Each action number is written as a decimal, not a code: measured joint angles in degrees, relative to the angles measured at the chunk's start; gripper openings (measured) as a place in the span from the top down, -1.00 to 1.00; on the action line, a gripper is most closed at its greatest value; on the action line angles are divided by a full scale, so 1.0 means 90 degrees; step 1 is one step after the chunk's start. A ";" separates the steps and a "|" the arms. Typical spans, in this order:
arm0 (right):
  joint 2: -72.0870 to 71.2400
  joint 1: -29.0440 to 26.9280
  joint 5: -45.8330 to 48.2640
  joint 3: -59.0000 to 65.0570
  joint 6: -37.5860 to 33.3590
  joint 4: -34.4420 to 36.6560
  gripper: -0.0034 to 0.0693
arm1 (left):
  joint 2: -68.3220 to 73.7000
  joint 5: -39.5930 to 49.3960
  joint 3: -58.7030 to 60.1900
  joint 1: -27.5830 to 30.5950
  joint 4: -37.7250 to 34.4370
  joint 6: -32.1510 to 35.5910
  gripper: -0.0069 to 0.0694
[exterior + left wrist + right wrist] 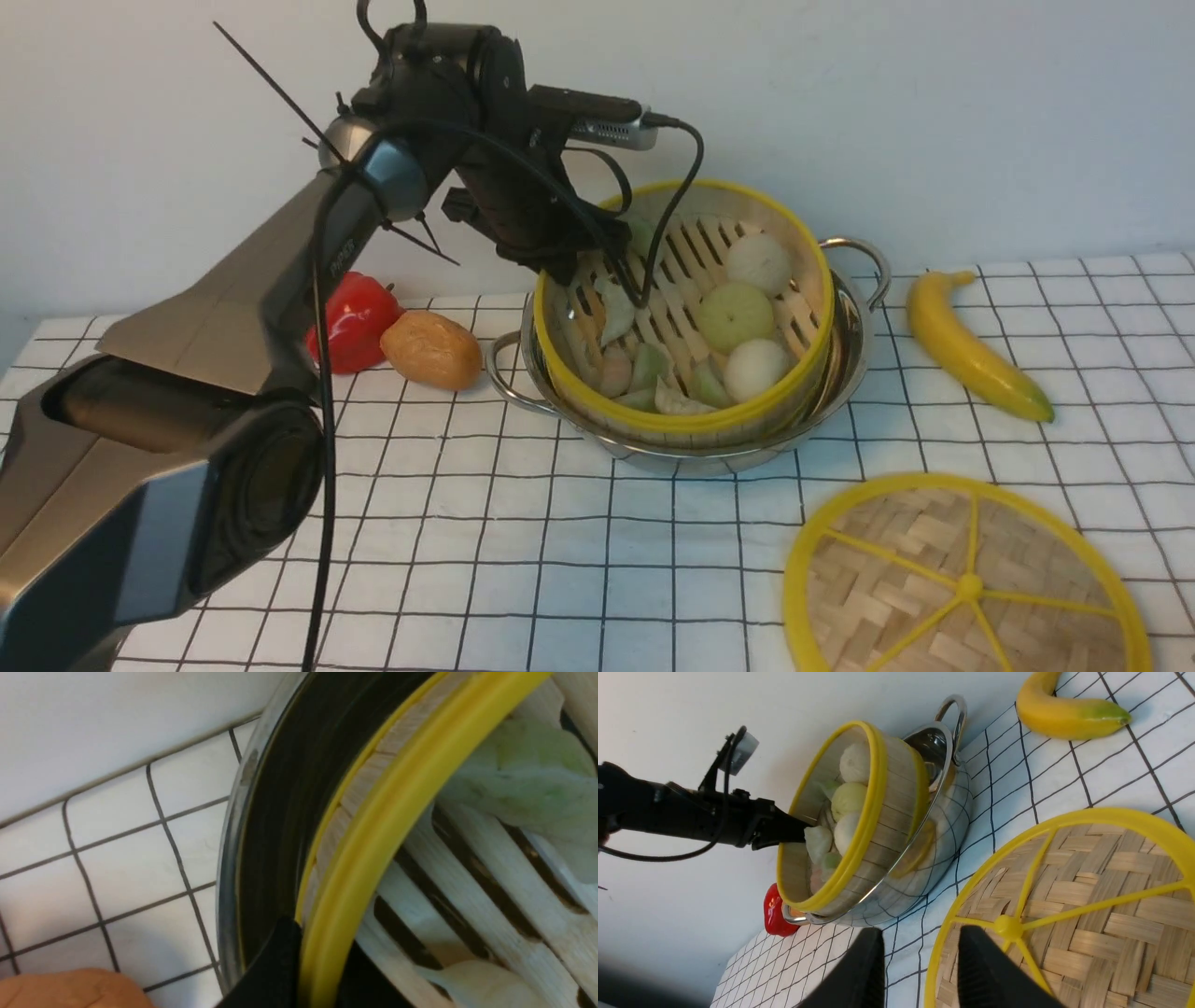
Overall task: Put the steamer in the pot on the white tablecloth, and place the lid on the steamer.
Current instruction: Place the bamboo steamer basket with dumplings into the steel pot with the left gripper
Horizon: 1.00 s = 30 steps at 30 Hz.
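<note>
Only small dark lettering along the grey metallic left arm link [342, 258], too blurred to read.

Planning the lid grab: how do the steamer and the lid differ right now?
The steamer is a deep basket with a slatted floor holding buns; the lid is a flat woven disc with spokes. The steamer sits tilted in the pot, its rim pinched by the left gripper; the lid lies flat, ungripped, on the tablecloth. Both have yellow rims.
</note>
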 joint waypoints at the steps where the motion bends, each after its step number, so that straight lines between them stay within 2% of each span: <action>1: 0.0000 0.0000 0.0004 0.0000 0.0000 0.0000 0.24 | 0.0032 -0.0084 0.0000 0.0000 -0.0015 0.0000 0.74; 24: 0.0000 0.0000 0.0004 0.0000 0.0000 0.0007 0.24 | 0.0424 -0.0471 0.0000 -0.0026 -0.0141 -0.0024 0.74; 30: 0.0000 0.0000 0.0004 0.0000 0.0000 0.0098 0.24 | 0.0424 -0.0528 -0.0005 -0.0026 -0.0128 -0.0071 0.50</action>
